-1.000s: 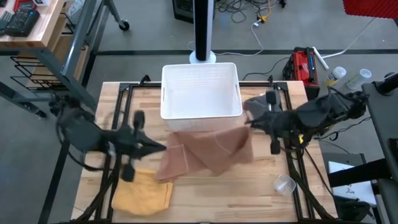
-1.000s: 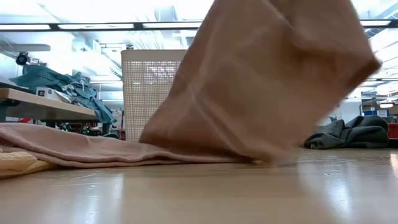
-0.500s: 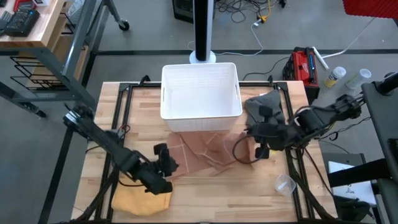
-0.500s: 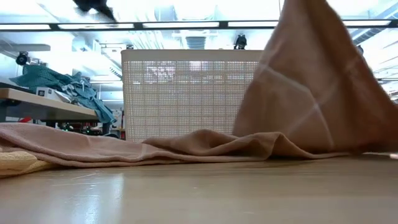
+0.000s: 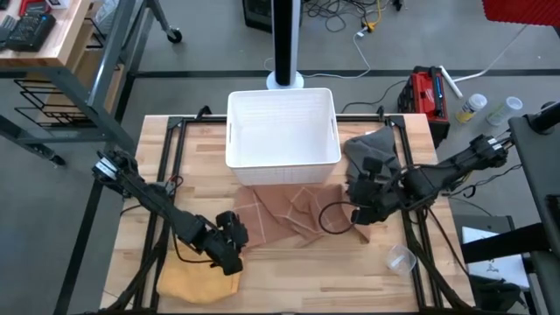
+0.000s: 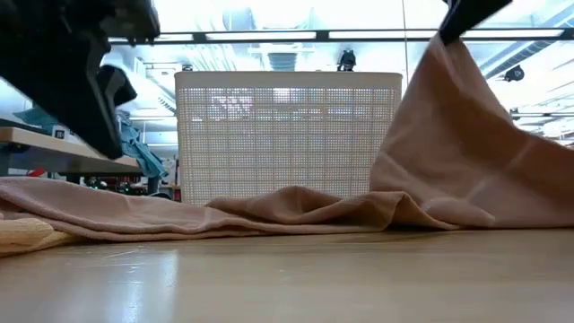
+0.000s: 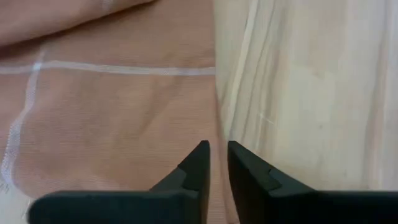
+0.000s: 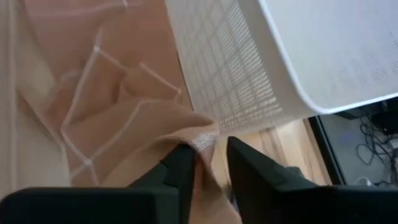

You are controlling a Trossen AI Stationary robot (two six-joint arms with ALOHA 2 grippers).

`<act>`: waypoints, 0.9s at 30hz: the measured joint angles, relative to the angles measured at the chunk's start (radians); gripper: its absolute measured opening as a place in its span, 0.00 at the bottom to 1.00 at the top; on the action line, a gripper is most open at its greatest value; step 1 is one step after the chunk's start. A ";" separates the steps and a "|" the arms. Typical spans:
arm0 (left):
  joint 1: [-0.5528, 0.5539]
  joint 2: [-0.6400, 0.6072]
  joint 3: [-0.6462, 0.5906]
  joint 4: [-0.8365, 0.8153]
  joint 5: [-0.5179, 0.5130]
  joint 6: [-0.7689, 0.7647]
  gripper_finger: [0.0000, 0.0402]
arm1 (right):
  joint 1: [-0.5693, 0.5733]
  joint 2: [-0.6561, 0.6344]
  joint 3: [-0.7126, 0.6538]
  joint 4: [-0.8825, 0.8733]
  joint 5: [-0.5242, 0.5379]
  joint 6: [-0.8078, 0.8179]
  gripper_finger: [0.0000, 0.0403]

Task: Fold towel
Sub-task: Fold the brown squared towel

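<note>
The brown towel (image 5: 284,214) lies crumpled on the table in front of the white basket (image 5: 283,127). Its right end rises as a slack sheet (image 6: 466,144) to my right gripper (image 5: 357,214), which is shut on it. My left gripper (image 5: 234,238) stands over the towel's near left edge (image 7: 205,93), its fingers shut with nothing between them. In the low view the left gripper (image 6: 99,90) hangs above the cloth. The towel's left part (image 6: 108,211) rests flat on the wood. My right gripper pinches a bunched bit of the towel's right edge (image 8: 202,138) between its two fingers. It comes slanting down from the table's right side. The cloth hangs slack below the fingers, and its lower part (image 6: 448,211) lies on the table.
A yellow cloth (image 5: 197,280) lies at the near left, partly under my left gripper. A grey cloth (image 5: 372,149) sits beside the basket at the far right. A clear plastic cup (image 5: 400,258) stands near the right front. Bare wood (image 5: 306,276) lies along the near edge.
My left gripper has gone down and toward the near edge, and the towel's left part still lies flat on the table. My right gripper has moved toward the near edge and lower with its end. The raised sheet has sunk and crumpled.
</note>
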 joint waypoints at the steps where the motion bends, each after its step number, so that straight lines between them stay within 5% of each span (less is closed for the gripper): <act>1: 0.002 0.000 -0.003 0.002 0.013 -0.006 0.15 | 0.000 0.000 -0.015 0.002 0.000 0.000 0.28; 8: 0.004 0.001 -0.007 -0.076 0.205 -0.019 0.27 | 0.000 0.000 -0.106 0.061 -0.007 0.000 0.43; 16: 0.003 0.001 -0.011 -0.237 0.312 -0.005 0.32 | 0.000 0.000 -0.141 0.127 -0.034 0.003 0.46; 27: 0.003 0.004 -0.073 -0.167 0.285 0.009 0.28 | 0.000 0.000 -0.147 0.161 -0.033 0.012 0.46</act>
